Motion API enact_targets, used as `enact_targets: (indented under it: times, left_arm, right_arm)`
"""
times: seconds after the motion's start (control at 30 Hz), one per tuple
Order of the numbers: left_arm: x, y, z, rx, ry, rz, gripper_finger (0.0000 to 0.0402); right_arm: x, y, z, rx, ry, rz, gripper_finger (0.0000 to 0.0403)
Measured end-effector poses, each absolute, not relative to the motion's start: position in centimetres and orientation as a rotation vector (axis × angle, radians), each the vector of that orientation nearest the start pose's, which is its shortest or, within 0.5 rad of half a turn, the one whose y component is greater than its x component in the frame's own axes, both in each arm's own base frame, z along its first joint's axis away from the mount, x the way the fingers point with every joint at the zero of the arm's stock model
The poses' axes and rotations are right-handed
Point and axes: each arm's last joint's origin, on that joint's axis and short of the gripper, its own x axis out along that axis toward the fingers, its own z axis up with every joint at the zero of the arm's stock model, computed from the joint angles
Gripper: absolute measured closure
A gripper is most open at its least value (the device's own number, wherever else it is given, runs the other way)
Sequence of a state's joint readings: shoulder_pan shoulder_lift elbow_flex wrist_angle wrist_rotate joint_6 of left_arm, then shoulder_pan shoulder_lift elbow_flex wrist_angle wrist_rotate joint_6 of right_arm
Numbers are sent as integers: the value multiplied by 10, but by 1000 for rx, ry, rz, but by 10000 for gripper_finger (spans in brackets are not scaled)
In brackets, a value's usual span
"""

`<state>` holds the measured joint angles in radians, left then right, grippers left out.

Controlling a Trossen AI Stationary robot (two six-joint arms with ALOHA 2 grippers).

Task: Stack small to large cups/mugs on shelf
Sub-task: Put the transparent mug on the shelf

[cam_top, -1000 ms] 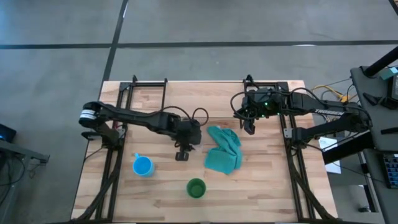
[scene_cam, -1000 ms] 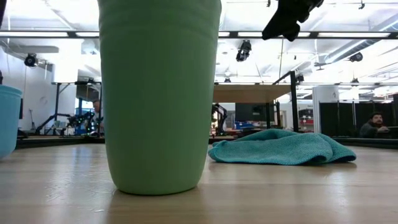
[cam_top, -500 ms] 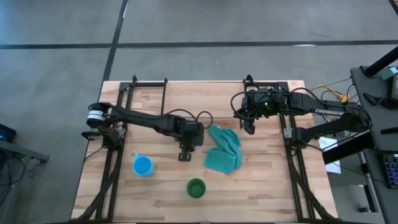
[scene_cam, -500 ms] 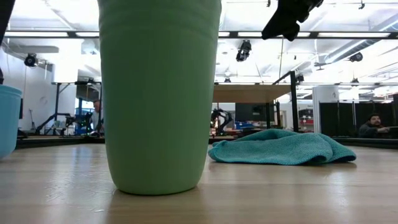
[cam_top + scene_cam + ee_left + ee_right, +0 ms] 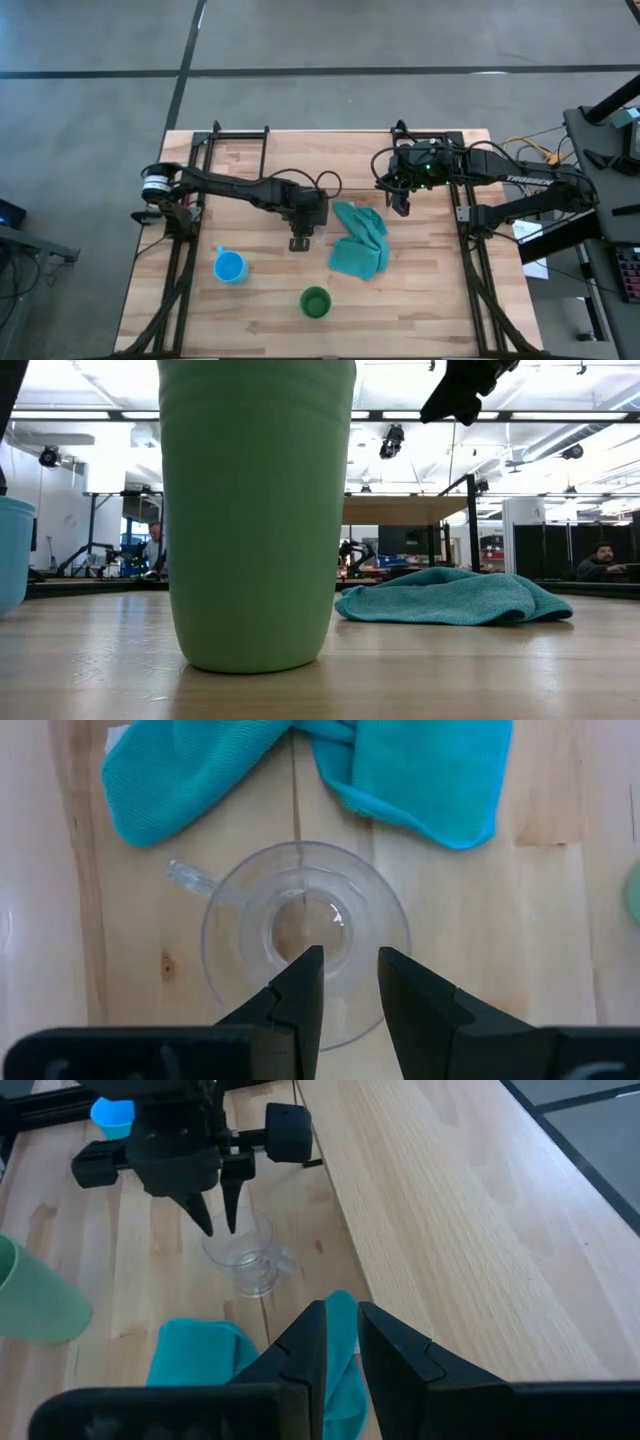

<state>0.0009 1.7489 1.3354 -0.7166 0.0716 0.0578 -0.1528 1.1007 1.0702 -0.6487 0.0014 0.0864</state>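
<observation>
While my left gripper [image 5: 348, 982] hung with fingers parted over the glass cup [image 5: 305, 935], just beside the cloth [image 5: 360, 240], I feared a clipped rim might tip it; my right gripper [image 5: 400, 205], holding nothing, hovered beyond the cloth.
</observation>
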Motion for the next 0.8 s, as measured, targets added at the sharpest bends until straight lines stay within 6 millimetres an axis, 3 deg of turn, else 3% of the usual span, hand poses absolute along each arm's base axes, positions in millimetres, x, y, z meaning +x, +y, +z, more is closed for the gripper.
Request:
enact_targets:
  times: [0.8]
  left_arm:
    - [354,-5,235,-44,1128,-180,317]
  right_arm:
    - [220,-34,331,134,669,-178,346]
